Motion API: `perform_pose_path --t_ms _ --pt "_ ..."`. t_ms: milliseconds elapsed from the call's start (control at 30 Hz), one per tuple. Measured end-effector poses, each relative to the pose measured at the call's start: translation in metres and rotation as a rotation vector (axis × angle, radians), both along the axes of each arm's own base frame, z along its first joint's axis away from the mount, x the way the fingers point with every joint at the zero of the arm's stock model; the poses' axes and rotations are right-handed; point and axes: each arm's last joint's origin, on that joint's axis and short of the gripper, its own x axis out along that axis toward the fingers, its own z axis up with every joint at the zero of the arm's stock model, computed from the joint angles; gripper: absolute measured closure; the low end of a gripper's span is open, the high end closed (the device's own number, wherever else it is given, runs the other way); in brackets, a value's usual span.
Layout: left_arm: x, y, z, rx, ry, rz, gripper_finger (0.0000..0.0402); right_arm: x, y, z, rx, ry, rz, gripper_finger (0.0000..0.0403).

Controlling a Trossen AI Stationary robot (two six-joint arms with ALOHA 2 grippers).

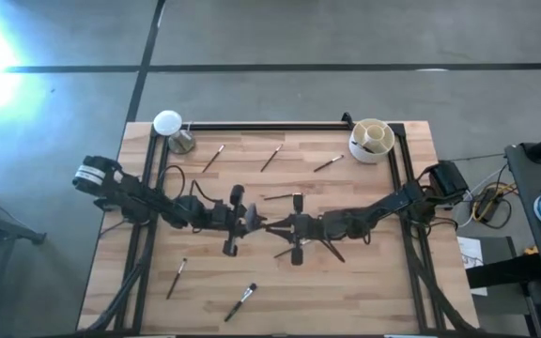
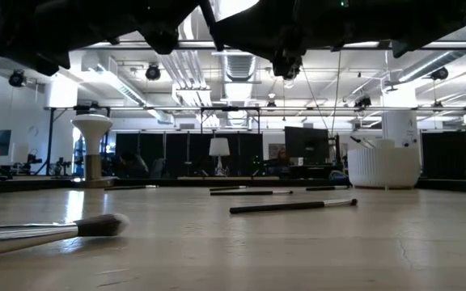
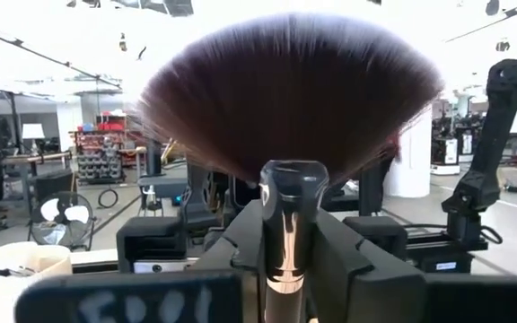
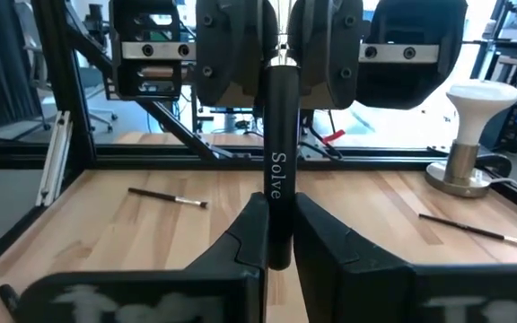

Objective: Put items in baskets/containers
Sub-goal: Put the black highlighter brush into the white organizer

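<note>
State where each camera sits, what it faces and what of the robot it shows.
High: above the table, looking straight down; left gripper and right gripper meet mid-table.
Low: at table-top height, facing across to the cup; arms overhead.
Left wrist: behind the left gripper, facing the fan brush it grips.
Right wrist: behind the right gripper, facing the left gripper.
Shared: both wrist views show the fan brush.

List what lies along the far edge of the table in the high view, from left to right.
White lamp bulb on its stand → brush → brush → brush → cream-white cup.
</note>
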Motion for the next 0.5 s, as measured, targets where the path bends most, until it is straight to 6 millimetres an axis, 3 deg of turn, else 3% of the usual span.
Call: perform_pose_path --t_ms 233,500 --pt "0.001 0.002 -0.007 0.016 0.069 0.076 0.0355 -0.005 0.0 0.001 -0.038 0.07 -0.098 0.0323" --pt "0.002 0.005 -0.017 0.051 0.184 0.171 0.0355 -0.022 0.003 0.029 -0.073 0.076 -0.167 0.026"
